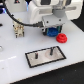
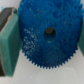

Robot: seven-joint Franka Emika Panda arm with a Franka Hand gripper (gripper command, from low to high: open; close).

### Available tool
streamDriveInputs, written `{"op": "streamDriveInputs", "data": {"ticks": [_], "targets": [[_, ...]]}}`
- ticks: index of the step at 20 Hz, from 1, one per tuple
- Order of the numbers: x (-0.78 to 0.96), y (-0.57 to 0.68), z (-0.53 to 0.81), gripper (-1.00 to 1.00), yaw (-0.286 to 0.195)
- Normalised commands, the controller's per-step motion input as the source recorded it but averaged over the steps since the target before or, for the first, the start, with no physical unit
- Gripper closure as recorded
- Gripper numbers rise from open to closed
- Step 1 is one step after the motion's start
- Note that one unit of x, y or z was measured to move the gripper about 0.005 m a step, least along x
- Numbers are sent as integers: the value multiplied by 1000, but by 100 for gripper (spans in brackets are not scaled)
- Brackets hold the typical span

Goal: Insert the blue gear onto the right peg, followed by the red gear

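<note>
Above the worktop (image 1: 10, 60), the gripper (image 1: 52, 31) straddled the blue gear (image 2: 47, 34), jaws closed on it.

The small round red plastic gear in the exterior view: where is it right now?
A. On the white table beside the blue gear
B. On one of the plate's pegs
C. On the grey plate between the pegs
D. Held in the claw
A: the small round red plastic gear lies on the white table, next to the flat bright-blue plastic gear under the claw, apart from the grey plate.
</note>
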Motion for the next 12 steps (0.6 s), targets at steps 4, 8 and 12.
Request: {"op": "streamDriveInputs", "data": {"ticks": [4, 8, 12], "targets": [[379, 7, 543, 100, 0], [510, -13, 496, 100, 0], [669, -82, 470, 100, 0]]}}
